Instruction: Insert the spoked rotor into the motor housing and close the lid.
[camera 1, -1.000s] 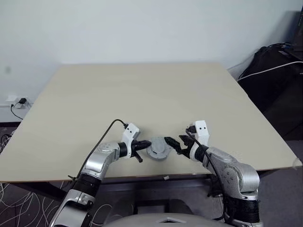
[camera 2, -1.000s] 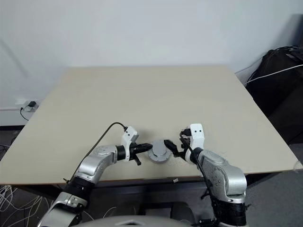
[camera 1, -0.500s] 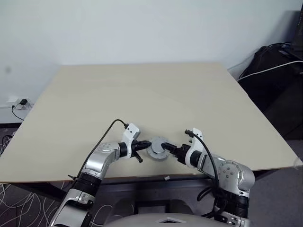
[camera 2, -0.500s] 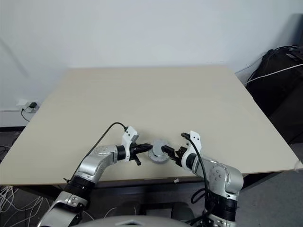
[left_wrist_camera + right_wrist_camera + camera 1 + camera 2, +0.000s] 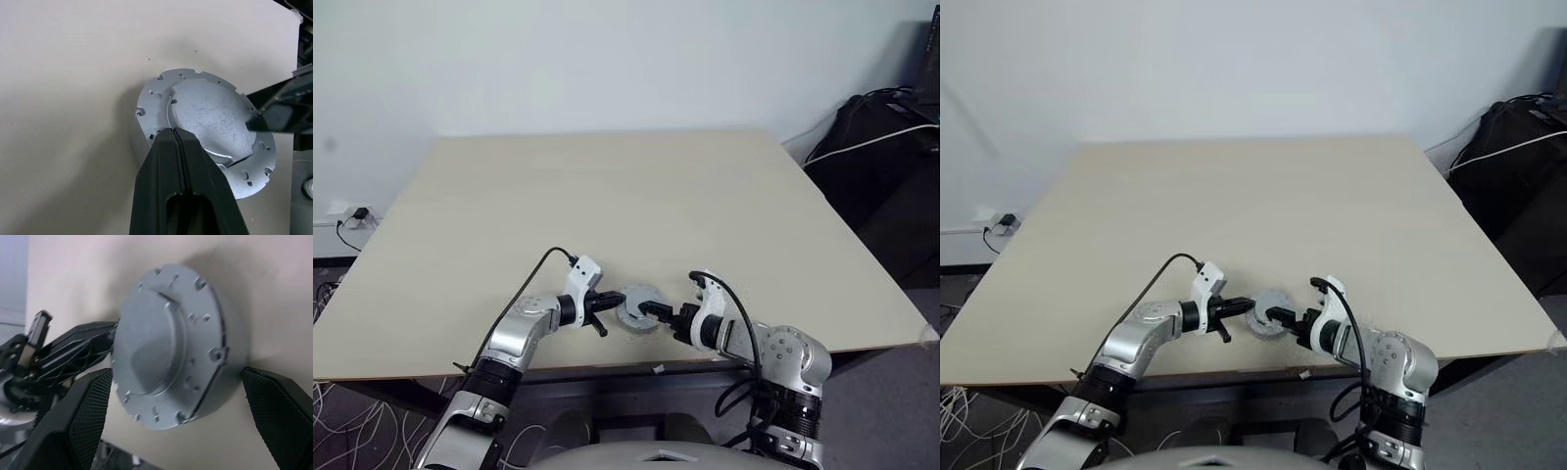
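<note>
Left gripper [image 5: 603,305]: fingers pressed fully together, holding nothing. Tips sit at the left edge of the lid [image 5: 208,122]; in the left wrist view they overlap its rim, but can't tell if they actually touch.

Lid: one silver-grey disc, plain face up with a raised centre and small holes around the flange. It sits on a round grey body, the housing [image 5: 222,357], not flush all round: the right wrist view shows a dark gap along one side. The stack lies on the table [image 5: 607,196] near the front edge, between the two grippers. Rotor and windings can't be seen, so what is inside is unknown.

Right gripper [image 5: 1278,315]: fingers spread wide, one on each side of the stack. In the right wrist view both black pads [image 5: 90,404] stand a little off the housing wall, with table showing in the gap, so no grip. From the head views the upper finger reaches over the right part of the lid; contact there can't be judged.

Count: two grippers, one lid, one housing, one stack total. No loose parts on the table.

Off the table to the right: a dark bag [image 5: 876,147] with a white cable [image 5: 862,147] across it. To the left, a wall socket [image 5: 352,211] with a plug.
</note>
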You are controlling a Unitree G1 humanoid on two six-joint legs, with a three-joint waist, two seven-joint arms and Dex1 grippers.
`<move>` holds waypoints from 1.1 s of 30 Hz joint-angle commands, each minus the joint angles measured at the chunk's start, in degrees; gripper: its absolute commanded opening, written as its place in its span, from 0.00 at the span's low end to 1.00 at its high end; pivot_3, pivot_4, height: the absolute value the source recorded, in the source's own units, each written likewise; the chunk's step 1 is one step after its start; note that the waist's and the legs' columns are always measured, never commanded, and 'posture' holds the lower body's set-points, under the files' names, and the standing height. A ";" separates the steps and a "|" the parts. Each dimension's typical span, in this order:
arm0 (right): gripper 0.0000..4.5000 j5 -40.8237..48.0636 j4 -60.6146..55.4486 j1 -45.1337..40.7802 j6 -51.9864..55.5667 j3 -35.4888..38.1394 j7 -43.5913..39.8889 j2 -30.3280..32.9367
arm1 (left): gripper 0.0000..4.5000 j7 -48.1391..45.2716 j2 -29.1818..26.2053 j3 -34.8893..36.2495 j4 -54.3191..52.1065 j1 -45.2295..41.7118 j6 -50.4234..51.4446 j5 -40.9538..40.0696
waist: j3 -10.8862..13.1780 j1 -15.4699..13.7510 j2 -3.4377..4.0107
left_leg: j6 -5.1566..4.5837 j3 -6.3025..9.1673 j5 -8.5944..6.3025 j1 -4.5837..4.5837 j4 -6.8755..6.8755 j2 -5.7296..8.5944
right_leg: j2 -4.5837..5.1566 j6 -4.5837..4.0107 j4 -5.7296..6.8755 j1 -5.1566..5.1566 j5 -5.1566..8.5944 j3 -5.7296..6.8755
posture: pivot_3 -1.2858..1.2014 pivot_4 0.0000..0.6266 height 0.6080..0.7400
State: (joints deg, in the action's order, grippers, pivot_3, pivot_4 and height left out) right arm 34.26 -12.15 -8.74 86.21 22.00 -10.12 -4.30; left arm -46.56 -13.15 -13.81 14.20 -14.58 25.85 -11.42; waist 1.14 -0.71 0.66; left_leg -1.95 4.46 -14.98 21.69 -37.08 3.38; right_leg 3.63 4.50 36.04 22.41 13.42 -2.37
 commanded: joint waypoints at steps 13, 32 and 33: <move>1.00 12.49 5.78 -0.06 -0.95 6.01 -10.53 -3.97 | 0.00 -0.55 0.04 -1.02 -1.30 0.68 0.77 0.00 | -0.03 1.42 0.05 | -0.01 -0.03 0.01 -0.03 -0.02 -0.01 | -0.04 0.01 0.10 0.02 0.00 -0.06 | 0.52 0.00 1.00; 1.00 11.32 4.58 -0.35 -0.30 0.64 0.38 -6.44 | 0.00 -0.90 0.34 -0.40 -1.19 0.75 0.69 0.84 | -0.03 1.46 0.07 | 0.01 -0.04 0.01 -0.03 -0.03 -0.02 | -0.01 0.00 0.19 0.07 -0.01 -0.11 | 0.52 0.00 1.00; 1.00 11.53 4.77 -0.40 -0.55 0.55 0.44 -6.31 | 0.00 -0.88 0.34 -0.36 -1.12 0.73 0.63 0.87 | -0.03 1.43 0.07 | 0.00 -0.05 0.01 -0.03 -0.03 -0.02 | -0.01 0.00 0.19 0.07 -0.01 -0.11 | 0.52 0.00 1.00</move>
State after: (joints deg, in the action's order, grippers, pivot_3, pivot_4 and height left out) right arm 44.43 -6.77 -7.53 86.66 24.65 -9.45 -5.03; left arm -46.42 -13.22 -12.58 13.88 -14.01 26.03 -10.21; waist 1.11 0.72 0.73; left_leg -1.94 4.42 -14.97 21.67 -37.12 3.37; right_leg 3.62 4.50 36.22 22.48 13.42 -2.48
